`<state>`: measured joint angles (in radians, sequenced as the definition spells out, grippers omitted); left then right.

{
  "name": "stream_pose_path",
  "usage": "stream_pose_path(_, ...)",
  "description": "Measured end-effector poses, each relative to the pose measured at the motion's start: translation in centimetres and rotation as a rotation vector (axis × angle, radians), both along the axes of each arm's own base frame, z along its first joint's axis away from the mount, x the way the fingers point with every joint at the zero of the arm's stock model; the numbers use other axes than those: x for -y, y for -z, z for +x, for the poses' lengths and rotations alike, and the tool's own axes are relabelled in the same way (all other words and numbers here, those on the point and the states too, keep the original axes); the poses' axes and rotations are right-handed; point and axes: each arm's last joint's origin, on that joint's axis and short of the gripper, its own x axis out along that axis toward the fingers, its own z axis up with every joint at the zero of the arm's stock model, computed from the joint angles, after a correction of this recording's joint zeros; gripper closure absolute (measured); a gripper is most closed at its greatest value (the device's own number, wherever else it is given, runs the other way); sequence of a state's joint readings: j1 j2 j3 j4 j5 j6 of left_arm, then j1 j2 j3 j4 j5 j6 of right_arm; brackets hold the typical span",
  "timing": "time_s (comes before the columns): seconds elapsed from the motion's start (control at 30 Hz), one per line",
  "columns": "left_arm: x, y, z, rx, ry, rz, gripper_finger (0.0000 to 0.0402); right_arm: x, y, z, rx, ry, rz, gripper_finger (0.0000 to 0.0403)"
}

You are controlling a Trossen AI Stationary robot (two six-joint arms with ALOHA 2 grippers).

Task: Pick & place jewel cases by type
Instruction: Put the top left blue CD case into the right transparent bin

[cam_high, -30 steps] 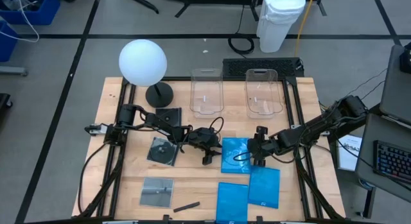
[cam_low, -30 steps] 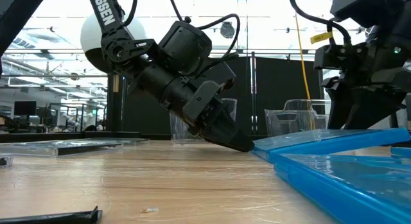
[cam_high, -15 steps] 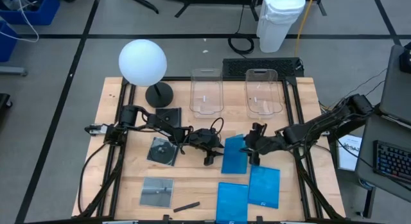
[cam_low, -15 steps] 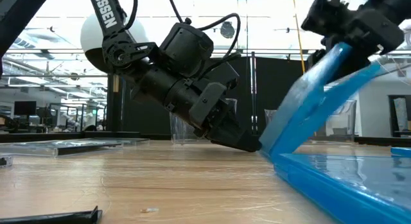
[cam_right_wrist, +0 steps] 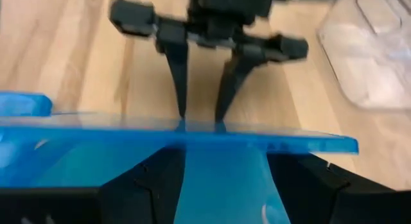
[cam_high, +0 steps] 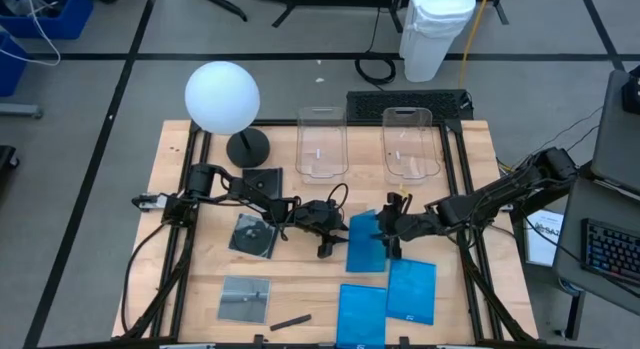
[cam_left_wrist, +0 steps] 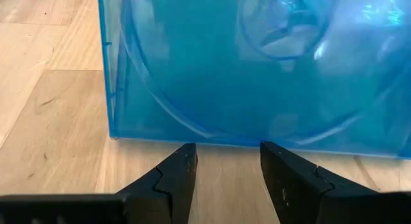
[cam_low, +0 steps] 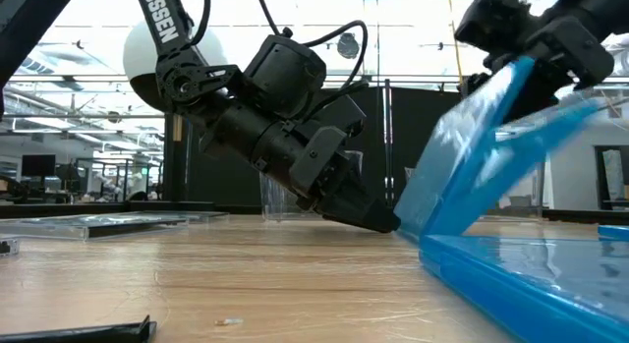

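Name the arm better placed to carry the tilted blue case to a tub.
Right. The right gripper already props up the blue case, tilted up on its edge. The left gripper is open at that edge, only bracing, holding nothing.

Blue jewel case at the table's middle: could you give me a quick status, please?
Right gripper part open at blue jewel case, tilted up on its edge. Left gripper open, tips at that edge. Nothing blocking.

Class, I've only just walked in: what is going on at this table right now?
The right end effector props up a blue jewel case and holds it tilted, its low edge on the table. The left end effector, open, sits at that low edge, bracing it. The other cases lie flat; both clear tubs stand empty.
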<state>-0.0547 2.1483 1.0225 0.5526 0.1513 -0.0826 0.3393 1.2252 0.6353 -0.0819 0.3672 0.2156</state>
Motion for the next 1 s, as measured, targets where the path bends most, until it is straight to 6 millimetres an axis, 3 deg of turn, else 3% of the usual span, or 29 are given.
stream_pose_path(0.47, 0.0, -0.7, -0.1, 0.016, 0.041, 0.03, 0.0222, -0.1, -0.8, 0.7, 0.102, -0.03, -0.05, 0.0191)
stream_pose_path(0.9, 0.6, -6.9, -1.1, 0.092, 0.123, 0.115, 0.0222, 0.3, -0.8, 0.8, 0.103, -0.023, -0.061, 0.0191)
stream_pose_path(1.0, 1.0, -7.5, -1.3, 0.109, 0.148, 0.136, 0.0222, 0.3, -0.8, 0.8, 0.107, -0.024, -0.06, 0.0191)
